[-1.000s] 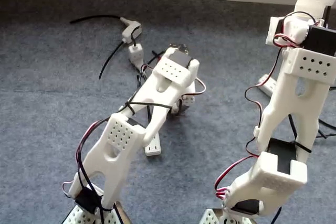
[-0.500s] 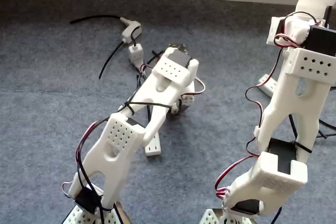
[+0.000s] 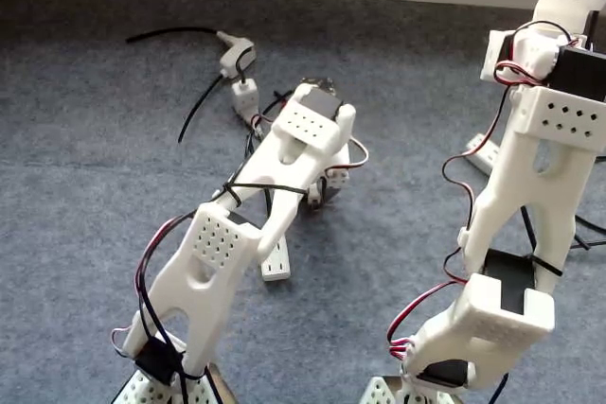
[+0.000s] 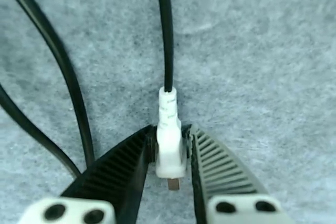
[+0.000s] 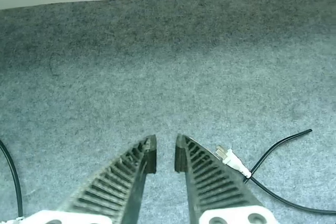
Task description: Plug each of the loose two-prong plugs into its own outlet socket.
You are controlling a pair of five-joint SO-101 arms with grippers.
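High view: left arm lies low mid-frame, down among cords
Left wrist: left gripper pinches plug by its body, leaving prongs free, I judge
Right wrist: right gripper narrowly apart, empty; second plug lower right

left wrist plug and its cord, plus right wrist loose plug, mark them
white plug [image 4: 170,145]: left wrist view, its body
black cord [image 4: 165,35]: left wrist view, mid-length
loose plug [image 5: 233,162]: right wrist view, white body

readable text: none | labels, numbers, signs: none legible anywhere
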